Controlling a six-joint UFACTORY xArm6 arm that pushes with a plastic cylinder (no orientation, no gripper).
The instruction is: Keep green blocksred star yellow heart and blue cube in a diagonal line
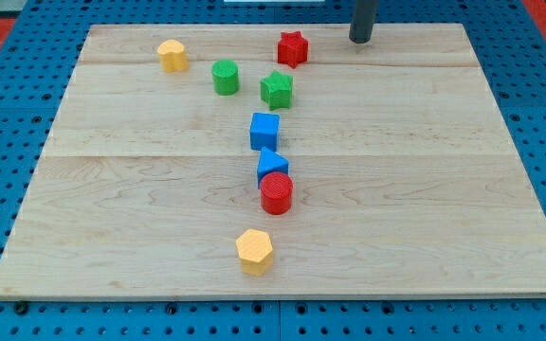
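Red star (292,47), a small ridged block, sits at the far middle of the bench (112,208), just left of my tip (361,40), which grips nothing, while green cylinder (225,77), green star (276,89) and blue cube (264,131) trail nearer and yellow heart (172,55) lies far left.

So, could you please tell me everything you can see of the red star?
The red star is a small, matte, plastic-looking block with stubby points, lying flat near the wooden board's top edge. Nothing touches it: the green star sits just below, and my tip stands apart to the view's right.
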